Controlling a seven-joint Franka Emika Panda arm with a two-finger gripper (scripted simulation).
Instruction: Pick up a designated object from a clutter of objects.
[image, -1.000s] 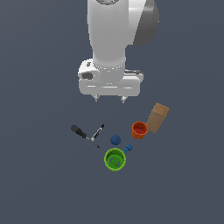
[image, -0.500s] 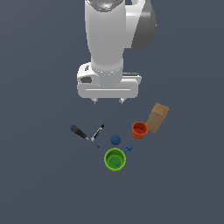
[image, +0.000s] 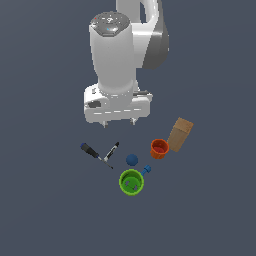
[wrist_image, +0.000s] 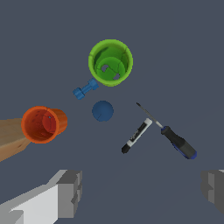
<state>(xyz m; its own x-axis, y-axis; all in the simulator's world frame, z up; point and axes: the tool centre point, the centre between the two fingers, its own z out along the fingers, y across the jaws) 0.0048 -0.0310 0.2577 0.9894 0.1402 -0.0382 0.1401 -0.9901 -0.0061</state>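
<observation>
The screwdriver (image: 93, 153) has a dark blue-and-black handle and a thin dark shaft. It lies flat at the exterior view's left of the clutter; it also shows in the wrist view (wrist_image: 176, 141). Its tip is close to the black-and-white marker (image: 112, 150), (wrist_image: 136, 136). My gripper (image: 119, 123) hangs above the clutter, open and empty, apart from every object. In the wrist view its fingers (wrist_image: 70, 192) stand wide apart, with the screwdriver and the marker ahead of the gap between them.
A blue ball (image: 131, 160) lies mid-clutter. Near it are a small blue piece (image: 146, 170) and an upright green cup (image: 131, 182). An orange-red cup (image: 159, 148) stands by a tan box (image: 180, 134) at the exterior view's right.
My gripper has moved down toward the clutter and slightly to the exterior view's left. It stays open. The objects have not moved.
</observation>
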